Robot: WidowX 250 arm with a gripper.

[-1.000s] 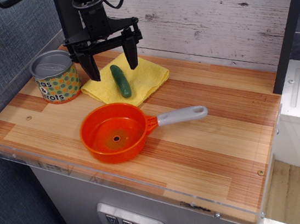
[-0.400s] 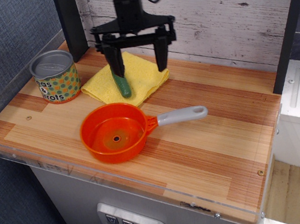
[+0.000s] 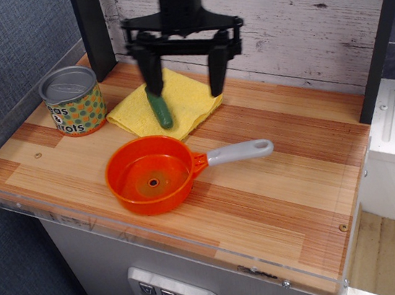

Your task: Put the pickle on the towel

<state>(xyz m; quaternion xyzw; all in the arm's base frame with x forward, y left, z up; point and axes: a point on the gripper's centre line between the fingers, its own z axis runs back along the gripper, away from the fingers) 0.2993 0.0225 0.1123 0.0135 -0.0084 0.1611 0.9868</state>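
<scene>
The dark green pickle [image 3: 160, 111] lies on the yellow towel [image 3: 185, 105] at the back left of the wooden counter. My black gripper [image 3: 186, 91] hangs above the towel's right part with its two fingers spread wide and nothing between them. The left finger [image 3: 148, 72] stands in front of the pickle's far end and hides it. The right finger [image 3: 217, 68] is over the towel's right corner.
An orange pan [image 3: 150, 175] with a grey handle [image 3: 240, 151] sits in front of the towel. A tin can [image 3: 73, 101] with a dotted label stands left of the towel. A black post [image 3: 92, 30] rises behind the can. A plank wall runs along the back.
The gripper has moved right and lifted, from over the towel's left part to over its right part. The pickle has stayed on the towel.
</scene>
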